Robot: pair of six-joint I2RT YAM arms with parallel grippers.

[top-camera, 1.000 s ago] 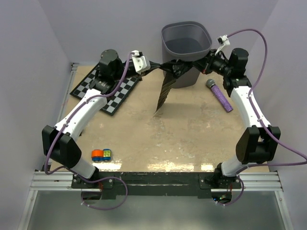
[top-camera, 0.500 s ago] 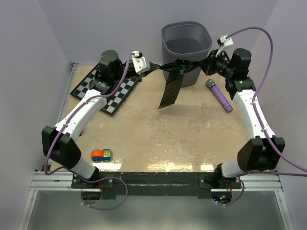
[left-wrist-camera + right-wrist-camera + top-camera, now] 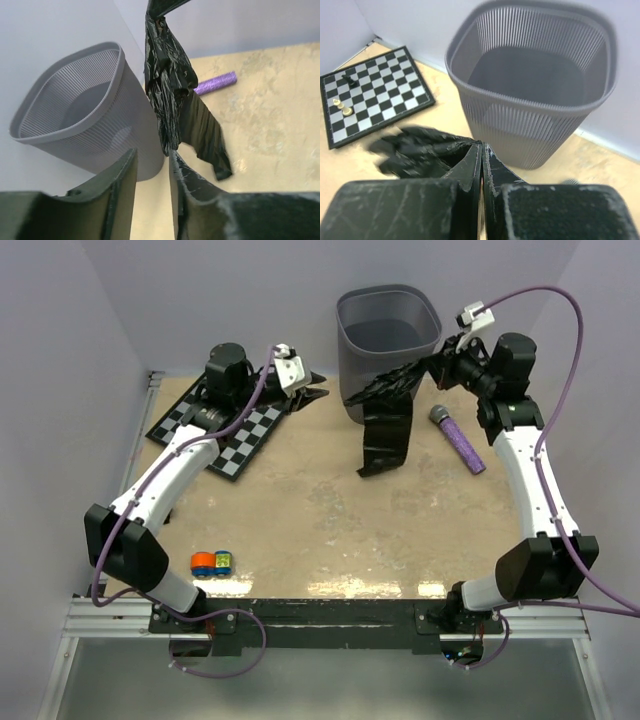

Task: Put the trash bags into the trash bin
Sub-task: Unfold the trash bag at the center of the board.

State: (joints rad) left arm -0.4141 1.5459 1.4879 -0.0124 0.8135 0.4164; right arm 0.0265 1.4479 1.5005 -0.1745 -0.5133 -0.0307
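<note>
Worktop (image 3: 300, 520): tan, mottled.
Bin (image 3: 350, 350): upright, far centre, nothing seen inside.
Black bag (image 3: 385, 430): outside bin, hanging against its near right side, crumpled top, flat tail down toward worktop; contact with worktop unclear.
Chessboard (image 3: 235, 435): far left, few pieces on it.
Right hand (image 3: 438, 358): just right of bin rim, clenched on bag's top.
Left hand (image 3: 315, 395): left of bin, released, fingers parted, apart from bag.
Purple microphone (image 3: 458, 440): lying right of bag.
Orange-blue toy (image 3: 212, 562): near left.
</note>
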